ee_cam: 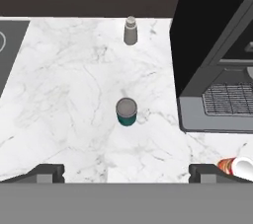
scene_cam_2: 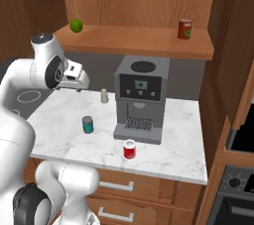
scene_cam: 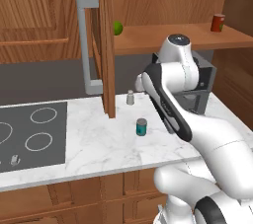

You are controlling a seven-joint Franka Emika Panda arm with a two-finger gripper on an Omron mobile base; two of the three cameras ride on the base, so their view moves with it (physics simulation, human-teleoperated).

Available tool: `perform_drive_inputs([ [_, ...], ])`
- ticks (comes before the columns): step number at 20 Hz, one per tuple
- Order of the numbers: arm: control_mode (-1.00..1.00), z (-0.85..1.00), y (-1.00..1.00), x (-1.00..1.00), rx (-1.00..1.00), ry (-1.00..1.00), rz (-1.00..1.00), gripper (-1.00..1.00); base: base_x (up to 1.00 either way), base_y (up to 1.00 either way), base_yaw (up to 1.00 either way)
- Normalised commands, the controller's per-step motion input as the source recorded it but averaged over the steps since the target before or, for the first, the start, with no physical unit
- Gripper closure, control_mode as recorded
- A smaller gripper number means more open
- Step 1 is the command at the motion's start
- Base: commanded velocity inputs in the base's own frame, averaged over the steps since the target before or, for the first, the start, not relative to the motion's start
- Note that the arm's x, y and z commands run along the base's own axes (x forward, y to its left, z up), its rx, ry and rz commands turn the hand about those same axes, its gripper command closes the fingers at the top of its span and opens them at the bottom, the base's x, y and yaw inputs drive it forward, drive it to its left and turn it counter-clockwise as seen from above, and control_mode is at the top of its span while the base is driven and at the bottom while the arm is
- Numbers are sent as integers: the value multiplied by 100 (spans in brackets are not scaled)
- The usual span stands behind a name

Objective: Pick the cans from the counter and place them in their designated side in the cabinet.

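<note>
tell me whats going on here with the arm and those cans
A white robot arm hangs above the marble counter, its open gripper holding nothing. Both cans are on the counter: the teal can stands below the hand, and the red can sits in front of the coffee machine. On the cabinet shelf are a darker red can and a lime.

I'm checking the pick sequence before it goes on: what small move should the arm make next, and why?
Probably lower the open gripper straight toward the teal can. The can stands upright and alone on the counter, centred between the fingertips in the hand view, and nothing is held. The red can sits close by the coffee machine, a tighter approach.
</note>
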Motion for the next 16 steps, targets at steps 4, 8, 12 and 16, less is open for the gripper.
perform_drive_inputs([
  [4,-100,-7,7,3,0,-2,3,-100,0,0,0],
  [8,-100,-12,1,1,0,-1,2,-100,0,0,0],
  [12,-100,-17,0,0,0,0,1,-100,0,0,0],
  [16,-100,-13,0,0,0,-1,2,-100,0,0,0],
])
